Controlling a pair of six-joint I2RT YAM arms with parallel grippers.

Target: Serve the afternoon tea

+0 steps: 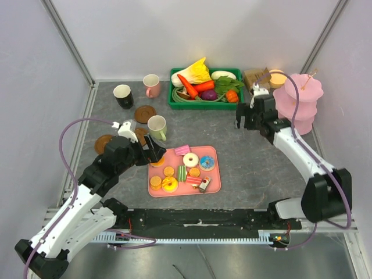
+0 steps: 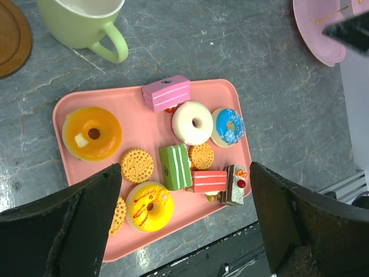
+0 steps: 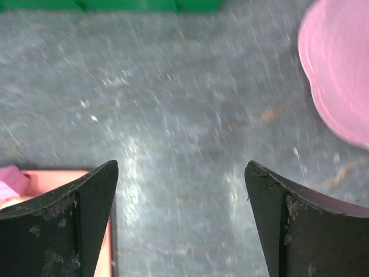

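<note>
Left gripper (image 1: 152, 151): released, empty, above the left edge of the pink tray (image 2: 135, 124). Sweets (image 2: 193, 122) lie on the tray, mid-surface (image 1: 232, 168). Right gripper (image 3: 181, 167): released, empty, over bare surface beside the pink stand (image 1: 297, 102).

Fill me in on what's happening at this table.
The left end effector hovers open above the pink plastic tray of small toy sweets. The right end effector is open and empty over the grey tabletop, near the pink tiered stand. Neither holds anything at this moment.
</note>
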